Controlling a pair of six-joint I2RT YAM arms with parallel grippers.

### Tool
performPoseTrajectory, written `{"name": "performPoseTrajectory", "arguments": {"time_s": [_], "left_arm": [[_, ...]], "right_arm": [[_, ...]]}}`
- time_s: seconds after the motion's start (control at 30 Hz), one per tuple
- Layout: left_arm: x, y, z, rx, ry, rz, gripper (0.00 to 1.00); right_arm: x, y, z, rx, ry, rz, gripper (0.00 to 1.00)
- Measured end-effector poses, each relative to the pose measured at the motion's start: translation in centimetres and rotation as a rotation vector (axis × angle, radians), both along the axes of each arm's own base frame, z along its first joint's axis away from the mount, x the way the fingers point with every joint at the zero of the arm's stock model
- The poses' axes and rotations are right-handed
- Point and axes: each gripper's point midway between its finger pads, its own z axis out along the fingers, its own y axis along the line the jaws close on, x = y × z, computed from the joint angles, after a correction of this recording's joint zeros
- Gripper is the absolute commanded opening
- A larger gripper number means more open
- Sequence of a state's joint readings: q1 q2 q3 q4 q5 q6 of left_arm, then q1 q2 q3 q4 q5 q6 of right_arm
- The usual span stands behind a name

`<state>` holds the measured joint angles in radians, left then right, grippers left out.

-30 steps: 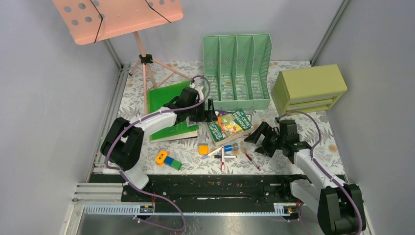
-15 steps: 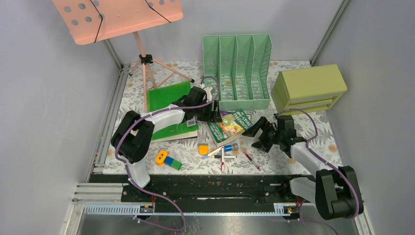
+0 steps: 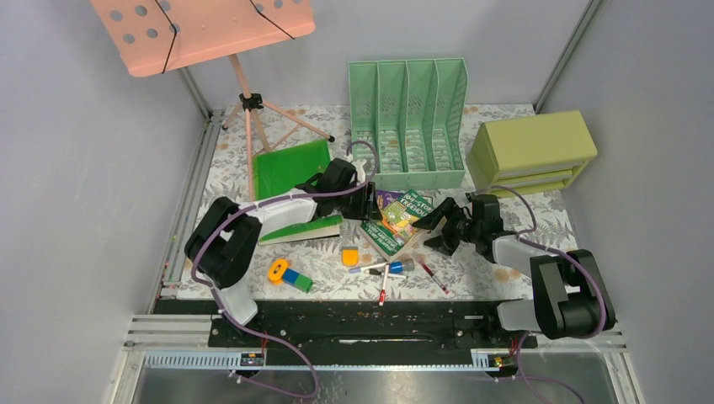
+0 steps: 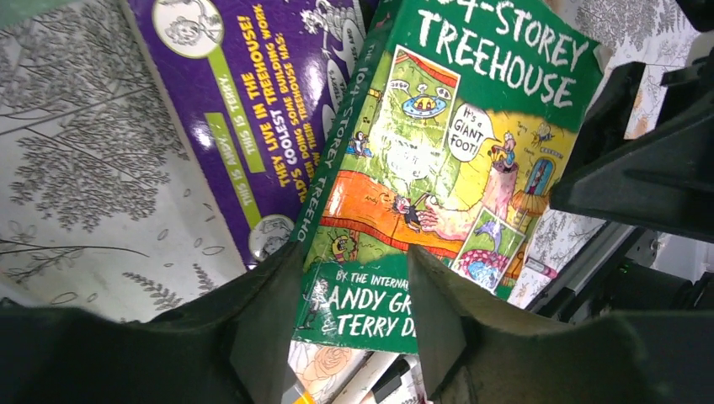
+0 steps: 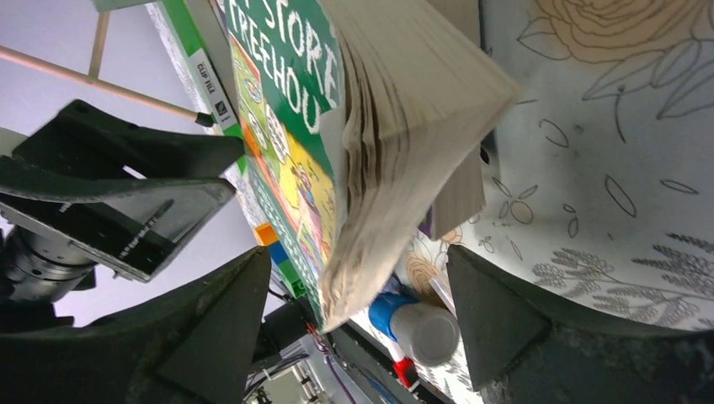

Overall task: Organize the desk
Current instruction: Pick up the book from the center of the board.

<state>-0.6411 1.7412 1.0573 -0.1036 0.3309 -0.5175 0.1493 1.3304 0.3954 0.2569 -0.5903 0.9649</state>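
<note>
Grippers have both moved in on the green book (image 3: 401,217) in the middle of the desk (image 3: 539,231). The left gripper (image 4: 349,257), half closed, sits over its cover. The right gripper (image 5: 358,252) gapes wide round its pages. Neither holds it yet; lifting looks next.

Left arm (image 3: 282,209), right arm (image 3: 515,252): white link shells, black joint housings, purple cable (image 3: 261,202) looped along each. Gripper fingers (image 4: 261,337) matte black plastic, chunky, wedge-shaped.
</note>
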Motion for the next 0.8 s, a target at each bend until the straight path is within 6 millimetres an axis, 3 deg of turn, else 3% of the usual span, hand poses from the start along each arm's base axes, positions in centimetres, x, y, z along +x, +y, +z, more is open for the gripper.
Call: {"name": "performPoseTrajectory", "arguments": {"time_s": [0.17, 0.33, 0.5, 0.8], "left_arm": [[-1.2, -0.6, -0.2, -0.006, 0.02, -0.018, 0.42], [-2.1, -0.2, -0.3, -0.007, 0.038, -0.012, 0.4], [-2.5, 0.1, -0.3, -0.005, 0.039, -0.007, 0.39], [-2.9, 0.2, -0.7, -0.011, 0.053, -0.002, 0.38]], "right_arm": [[0.4, 0.4, 0.2, 0.032, -0.009, 0.007, 0.69], [0.8, 0.7, 0.7, 0.06, -0.023, 0.011, 0.5], [1.0, 1.0, 1.4, 0.094, -0.038, 0.014, 0.39], [1.1, 1.4, 3.1, 0.139, -0.081, 0.028, 0.41]]}}
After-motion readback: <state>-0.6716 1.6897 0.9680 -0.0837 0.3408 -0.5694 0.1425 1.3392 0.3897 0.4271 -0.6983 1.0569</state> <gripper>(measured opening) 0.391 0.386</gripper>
